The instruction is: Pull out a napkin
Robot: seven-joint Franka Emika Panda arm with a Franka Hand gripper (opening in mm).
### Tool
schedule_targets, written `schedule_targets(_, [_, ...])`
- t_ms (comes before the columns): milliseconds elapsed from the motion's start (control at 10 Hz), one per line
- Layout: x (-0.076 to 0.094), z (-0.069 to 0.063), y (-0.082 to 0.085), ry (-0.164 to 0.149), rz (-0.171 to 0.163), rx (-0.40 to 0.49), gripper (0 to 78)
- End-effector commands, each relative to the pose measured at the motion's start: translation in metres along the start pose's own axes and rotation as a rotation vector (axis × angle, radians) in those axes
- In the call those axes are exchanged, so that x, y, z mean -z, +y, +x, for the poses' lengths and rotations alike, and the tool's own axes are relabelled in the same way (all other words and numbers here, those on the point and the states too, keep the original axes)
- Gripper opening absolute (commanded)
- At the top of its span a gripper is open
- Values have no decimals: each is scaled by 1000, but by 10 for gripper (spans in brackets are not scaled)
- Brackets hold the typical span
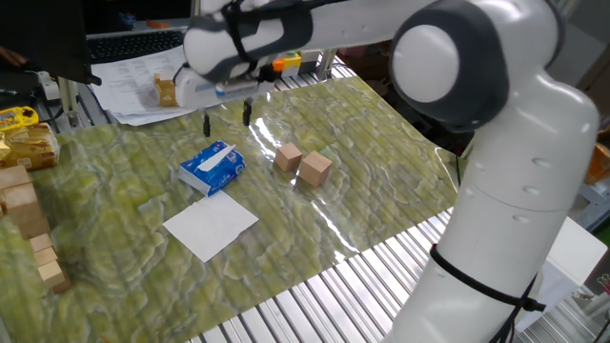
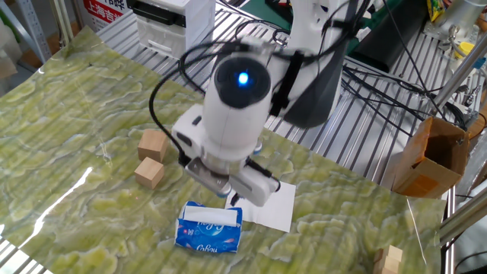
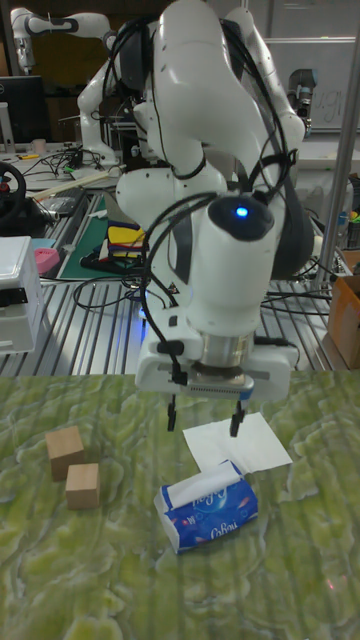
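Observation:
A blue-and-white tissue pack (image 1: 212,168) (image 2: 209,228) (image 3: 210,510) lies on the green mat. Of the napkin (image 3: 203,488) (image 2: 215,217) only a white strip shows, at the pack's top slot. My gripper (image 1: 226,117) (image 3: 204,414) hangs open a little above and behind the pack, fingers pointing down with nothing between them. In the other fixed view the hand covers most of the fingers. A flat white square sheet (image 1: 211,225) (image 2: 268,205) (image 3: 240,445) lies beside the pack.
Two wooden blocks (image 1: 288,157) (image 1: 315,169) (image 3: 65,450) sit near the pack. More wooden blocks (image 1: 24,210) stand stacked at the mat's left edge. Papers and yellow packets (image 1: 24,143) lie behind the mat, and a cardboard box (image 2: 430,156) stands off the table.

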State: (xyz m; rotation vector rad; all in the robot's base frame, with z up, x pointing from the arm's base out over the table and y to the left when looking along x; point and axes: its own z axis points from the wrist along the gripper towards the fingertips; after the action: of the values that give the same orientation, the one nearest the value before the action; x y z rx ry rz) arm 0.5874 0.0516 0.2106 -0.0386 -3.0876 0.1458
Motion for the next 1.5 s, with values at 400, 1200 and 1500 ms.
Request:
schedule_targets(400, [-50,-13,11,-10,-37,8,774])
schedule_targets(1200, [-72,-12,5,-23,-43,30,774])
schedule_targets(1500, [-83,-8,8,-54,-47,20,774])
